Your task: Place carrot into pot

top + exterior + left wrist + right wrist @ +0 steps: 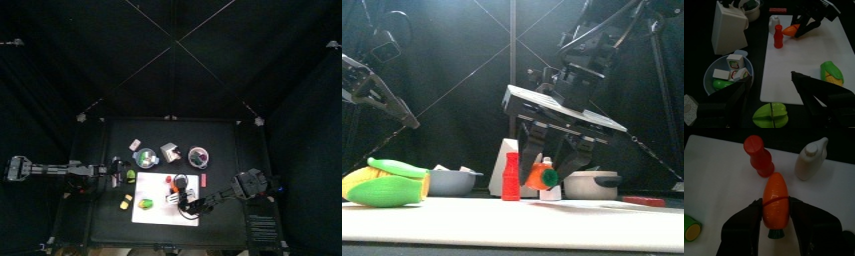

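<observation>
**A:** What does the overhead camera show?

**B:** My right gripper (191,203) reaches over the white board (168,212) from the right. My left arm rests at the table's left edge. The pot (198,156) sits behind the board, well apart from my right gripper.

**A:** And from the table's front edge?

**B:** My right gripper (545,172) hangs over the carrot (543,177), beside a red bottle (510,184) and a white bottle (505,158). The pot (591,184) stands just to the right. A corn cob (385,184) lies near on the left.

**A:** The left wrist camera?

**B:** My left gripper (769,95) hovers, jaws spread, holding nothing, above a green round piece (771,114). A bowl (715,75) of small things sits beside the board (811,55).

**A:** The right wrist camera?

**B:** My two jaws press both sides of the carrot (775,202), grasping it over the board (724,183).
</observation>
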Available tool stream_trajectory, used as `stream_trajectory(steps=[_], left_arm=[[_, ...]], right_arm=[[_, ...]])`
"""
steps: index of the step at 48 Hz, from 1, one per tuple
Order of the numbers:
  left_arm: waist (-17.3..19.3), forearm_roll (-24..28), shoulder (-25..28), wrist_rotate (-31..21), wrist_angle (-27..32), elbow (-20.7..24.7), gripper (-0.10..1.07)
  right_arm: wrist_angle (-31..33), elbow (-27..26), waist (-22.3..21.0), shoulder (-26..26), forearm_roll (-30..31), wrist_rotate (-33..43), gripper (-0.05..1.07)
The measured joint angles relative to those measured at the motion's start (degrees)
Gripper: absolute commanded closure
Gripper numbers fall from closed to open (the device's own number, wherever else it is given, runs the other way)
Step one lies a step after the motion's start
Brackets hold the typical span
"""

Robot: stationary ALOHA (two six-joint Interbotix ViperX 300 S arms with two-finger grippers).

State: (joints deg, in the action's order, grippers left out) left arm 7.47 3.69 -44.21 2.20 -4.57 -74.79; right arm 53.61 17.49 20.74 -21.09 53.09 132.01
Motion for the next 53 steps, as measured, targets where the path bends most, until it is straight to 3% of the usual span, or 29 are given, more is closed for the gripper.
stream_trajectory(steps=[19,33,44,53], left_arm=[[0.0,0.2,-0.5,0.1,-0.2,0.0,0.00],[0.2,0.2,-2.0,0.0,-0.9,0.0,0.00],[0.3,0.2,-2.8,0.0,-5.4,-0.1,0.00],[0.4,0.2,-2.9,-0.1,-9.6,-0.5,0.00]], right_arm=[[0.1,1.6,3.2,7.6,2.9,-1.1,0.45],[0.5,1.6,2.9,11.5,7.7,-11.3,0.45],[1.3,1.8,-1.3,16.1,8.9,-17.6,0.45],[-3.3,1.5,-6.3,16.4,11.2,-22.2,0.45]])
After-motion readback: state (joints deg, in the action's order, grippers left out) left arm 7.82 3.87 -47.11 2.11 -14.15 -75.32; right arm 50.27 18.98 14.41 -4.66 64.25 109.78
